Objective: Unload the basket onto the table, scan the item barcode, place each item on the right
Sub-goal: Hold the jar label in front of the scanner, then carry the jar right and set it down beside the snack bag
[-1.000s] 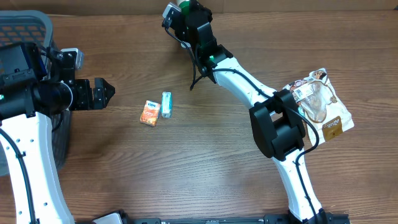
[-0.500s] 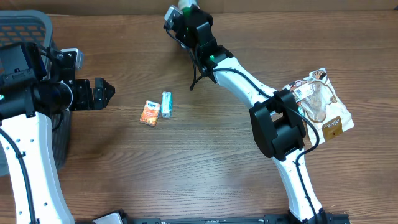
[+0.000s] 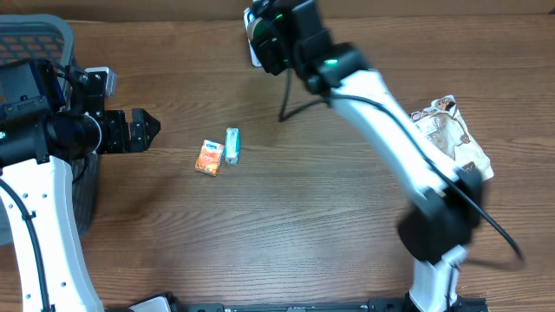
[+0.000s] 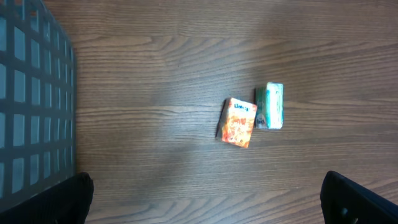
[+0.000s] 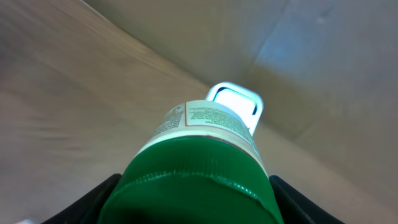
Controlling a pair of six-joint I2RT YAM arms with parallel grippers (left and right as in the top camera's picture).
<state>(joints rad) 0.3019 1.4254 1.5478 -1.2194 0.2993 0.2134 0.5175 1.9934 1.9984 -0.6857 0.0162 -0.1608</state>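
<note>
Right wrist view shows green-capped bottle close up, grasped by right pincer, overhead shows left pincer released, orange carton beside teal carton, left of counter centre.

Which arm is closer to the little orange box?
Left. The left jaws hang open a short way left of the orange box; the right jaws are far behind it, shut on a green-capped bottle.

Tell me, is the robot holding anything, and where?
The right gripper holds a green-capped bottle, clamped across its capped end. The left gripper is open, holding nothing.
</note>
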